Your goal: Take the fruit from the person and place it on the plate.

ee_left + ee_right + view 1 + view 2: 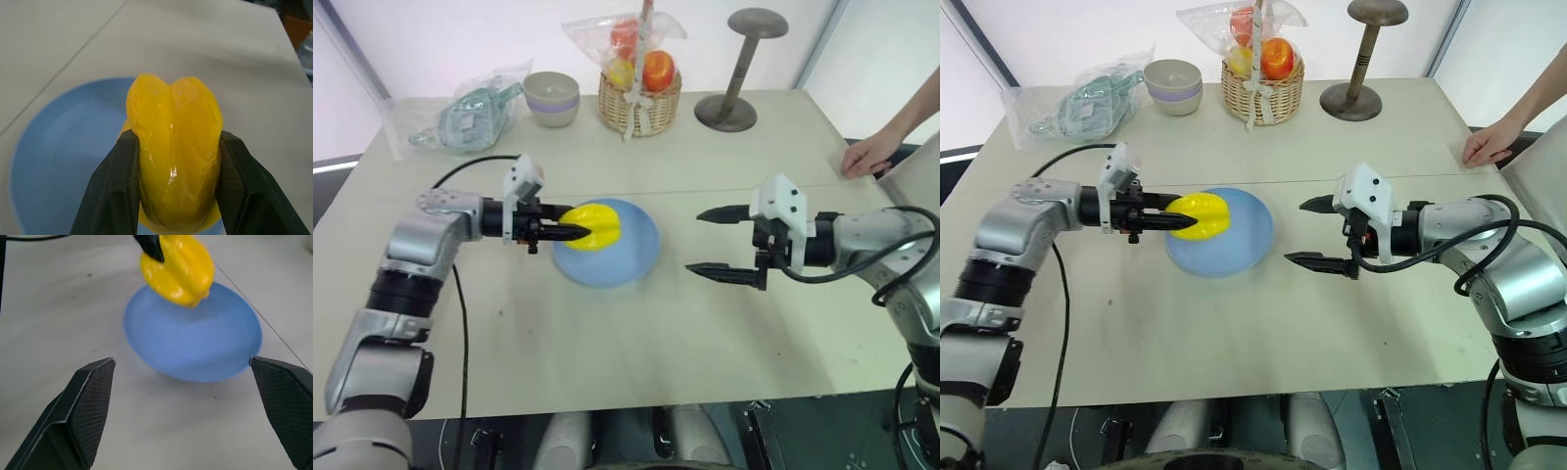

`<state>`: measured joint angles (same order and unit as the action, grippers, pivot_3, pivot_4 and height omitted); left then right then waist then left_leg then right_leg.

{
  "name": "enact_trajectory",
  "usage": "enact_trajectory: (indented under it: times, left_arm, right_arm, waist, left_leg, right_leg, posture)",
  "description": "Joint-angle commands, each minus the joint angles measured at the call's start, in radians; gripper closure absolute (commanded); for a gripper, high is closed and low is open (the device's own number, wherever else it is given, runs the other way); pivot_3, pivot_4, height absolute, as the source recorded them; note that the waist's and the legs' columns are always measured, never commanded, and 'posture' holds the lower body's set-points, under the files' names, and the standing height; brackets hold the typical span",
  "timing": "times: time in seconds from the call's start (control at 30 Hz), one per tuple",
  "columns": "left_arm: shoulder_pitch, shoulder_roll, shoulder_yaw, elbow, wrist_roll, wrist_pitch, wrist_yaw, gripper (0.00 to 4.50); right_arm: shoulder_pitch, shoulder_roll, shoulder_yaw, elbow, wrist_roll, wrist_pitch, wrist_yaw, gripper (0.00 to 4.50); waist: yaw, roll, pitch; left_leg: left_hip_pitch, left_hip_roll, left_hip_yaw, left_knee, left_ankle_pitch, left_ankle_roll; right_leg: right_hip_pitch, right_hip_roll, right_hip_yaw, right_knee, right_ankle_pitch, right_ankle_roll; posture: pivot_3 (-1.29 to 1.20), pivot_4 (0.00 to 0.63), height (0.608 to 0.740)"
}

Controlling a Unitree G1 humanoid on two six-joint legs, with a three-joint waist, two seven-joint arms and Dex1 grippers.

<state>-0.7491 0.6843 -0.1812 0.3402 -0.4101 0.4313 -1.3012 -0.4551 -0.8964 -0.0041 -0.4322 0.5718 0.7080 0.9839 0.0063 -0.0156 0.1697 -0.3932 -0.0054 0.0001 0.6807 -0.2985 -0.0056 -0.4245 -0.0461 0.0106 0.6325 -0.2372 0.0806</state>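
held the yellow starfruit toy [594,227] in the left gripper [570,232], both black fingers [115,191] pressed against its ridged sides, closed tight on it. kept the fruit above the left part of the light blue plate [626,257], over the rim on that side; could not tell from the head views whether it touched the plate, though in the right wrist view appeared raised clear of the blue surface. pointed the left gripper sideways toward the right arm, roughly level.

hovered the right gripper [724,242] to the right of the plate, near its edge but apart from it, fingers [83,406] spread wide with nothing between them, aimed at the plate and fruit.

rested a person's hand [868,157] on the far right edge of the table [607,343], well away from both grippers.

along the far side of the table: a clear bag with teal items [465,119], a small grey-lilac bowl [552,98], a wicker basket [639,102] wrapped in plastic with red, orange and pale yellow fruits, and a dark stand with a round base and top [736,69].
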Motion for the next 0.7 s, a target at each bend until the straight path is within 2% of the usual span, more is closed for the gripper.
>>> enact_trajectory:
  times: [0.03,0.27,0.47,0.57,0.7]
  left_arm:
    - [-0.035,-0.023,-0.008,0.049,0.062,-0.097,-0.031,3.05]
    - [-0.032,-0.071,-0.006,0.114,0.130,-0.183,-0.045,3.05]
    - [-0.023,-0.095,0.018,0.128,0.138,-0.196,-0.044,0.08]
    - [-0.019,-0.098,0.042,0.102,0.113,-0.172,-0.045,0.08]
    - [-0.026,-0.094,0.117,0.006,0.030,-0.056,-0.016,0.08]
  right_arm:
    - [-0.005,0.005,-0.019,-0.051,0.008,-0.008,-0.014,0.00]
    - [0.012,0.008,-0.024,-0.067,0.011,-0.001,-0.028,0.00]
    - [0.017,0.011,-0.023,-0.071,0.012,-0.001,-0.037,0.00]
    - [0.018,0.011,-0.025,-0.071,0.013,-0.001,-0.038,0.00]
    - [0.022,0.008,-0.028,-0.071,0.014,-0.003,-0.035,0.00]
  waist:
    - [0.001,0.000,0.000]
    - [0.004,0.000,0.000]
    - [0.004,0.000,0.000]
    - [0.003,0.000,0.000]
    - [0.003,0.000,0.000]
  left_leg:
    - [0.000,0.000,0.000,0.000,0.000,0.000]
    - [0.000,0.000,0.000,0.000,0.000,0.000]
    - [0.000,0.000,0.000,0.000,0.000,0.001]
    - [0.000,0.000,-0.001,0.000,0.000,0.001]
    - [-0.001,0.000,-0.001,0.000,0.000,0.001]
  right_leg:
    - [0.000,0.000,0.000,0.000,0.000,0.000]
    - [0.000,-0.001,0.000,0.000,0.000,0.000]
    - [0.000,-0.001,0.000,0.000,0.000,0.000]
    - [0.000,-0.001,0.000,0.000,0.000,0.000]
    - [0.000,-0.001,0.001,0.000,0.000,0.000]
  posture:
    - [0.00,0.150,0.740]
    - [0.00,0.150,0.740]
    - [0.00,0.150,0.740]
    - [0.00,0.150,0.740]
    - [0.00,0.150,0.740]
